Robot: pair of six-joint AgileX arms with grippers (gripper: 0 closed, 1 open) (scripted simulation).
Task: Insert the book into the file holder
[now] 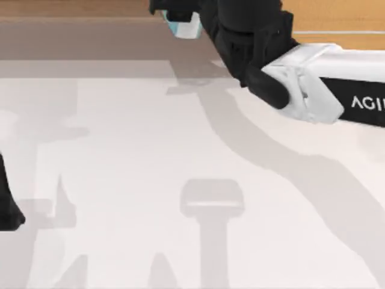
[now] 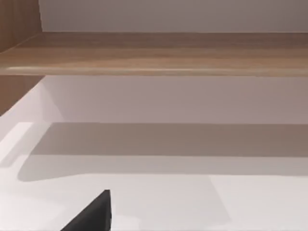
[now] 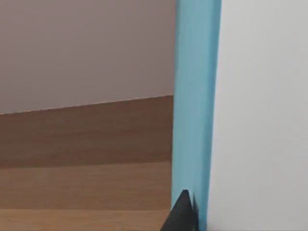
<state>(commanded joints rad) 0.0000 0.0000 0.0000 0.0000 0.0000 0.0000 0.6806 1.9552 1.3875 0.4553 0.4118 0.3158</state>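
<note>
Right gripper (image 1: 174, 17) pinched the small block-like book with its light blue cover (image 1: 186, 26), raised near the table's far wooden edge (image 1: 90, 8); left arm (image 1: 9, 208) sat parked leftward.

I see a pale white table (image 1: 180, 180) with a wooden strip (image 1: 72, 9) along its far edge. Only shadows fall across the surface in front of me.
</note>
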